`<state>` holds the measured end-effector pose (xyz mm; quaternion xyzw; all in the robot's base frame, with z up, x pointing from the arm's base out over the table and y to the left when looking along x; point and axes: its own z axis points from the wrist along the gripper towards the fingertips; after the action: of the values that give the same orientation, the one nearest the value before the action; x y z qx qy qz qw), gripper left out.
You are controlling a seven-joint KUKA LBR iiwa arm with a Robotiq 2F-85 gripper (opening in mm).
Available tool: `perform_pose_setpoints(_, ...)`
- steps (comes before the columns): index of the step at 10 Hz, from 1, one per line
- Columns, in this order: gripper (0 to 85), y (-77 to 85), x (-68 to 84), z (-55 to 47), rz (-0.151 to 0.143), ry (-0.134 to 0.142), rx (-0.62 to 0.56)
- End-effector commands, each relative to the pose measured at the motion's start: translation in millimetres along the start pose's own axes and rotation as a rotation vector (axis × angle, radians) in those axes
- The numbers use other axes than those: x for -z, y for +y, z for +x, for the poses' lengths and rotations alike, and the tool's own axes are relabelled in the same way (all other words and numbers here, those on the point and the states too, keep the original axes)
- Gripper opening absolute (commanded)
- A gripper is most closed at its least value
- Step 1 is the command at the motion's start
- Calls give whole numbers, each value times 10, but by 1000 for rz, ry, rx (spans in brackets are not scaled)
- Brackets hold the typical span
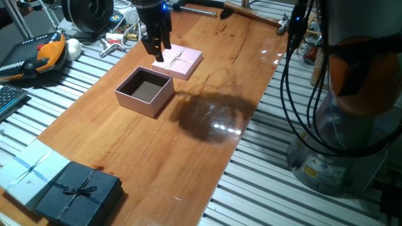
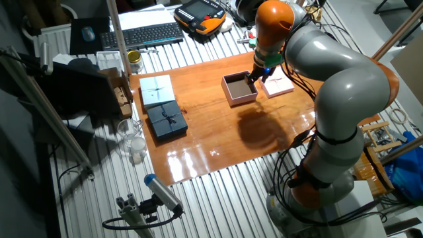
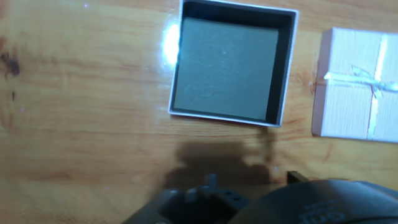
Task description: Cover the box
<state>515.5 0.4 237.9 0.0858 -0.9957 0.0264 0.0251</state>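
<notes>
The box (image 1: 144, 90) is a small pale-pink square box, open, with a dark inside, on the wooden tabletop. It also shows in the other fixed view (image 2: 239, 88) and at the top of the hand view (image 3: 227, 62). Its pale-pink lid (image 1: 182, 61) with a thin ribbon lies flat just beyond it, apart from it (image 2: 279, 84) (image 3: 357, 87). My gripper (image 1: 158, 50) hangs above the gap between box and lid, near the lid's edge (image 2: 258, 74). It looks open and holds nothing. Only its dark body shows in the hand view.
A dark navy box with a bow (image 1: 78, 191) and a light blue ribboned box (image 1: 28, 169) sit at the near left corner. An orange pendant (image 1: 38, 53), loose tools (image 1: 119, 41) and a hammer (image 1: 251, 14) lie along the far edge. The arm's base (image 1: 352, 94) stands at the right.
</notes>
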Motion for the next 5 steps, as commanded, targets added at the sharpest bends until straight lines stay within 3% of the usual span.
perform_pose_setpoints(1,0,2,-2,-1,0,-1,2)
perform_pose_setpoints(5,0,-16,-43,-25,-4,-16,-1)
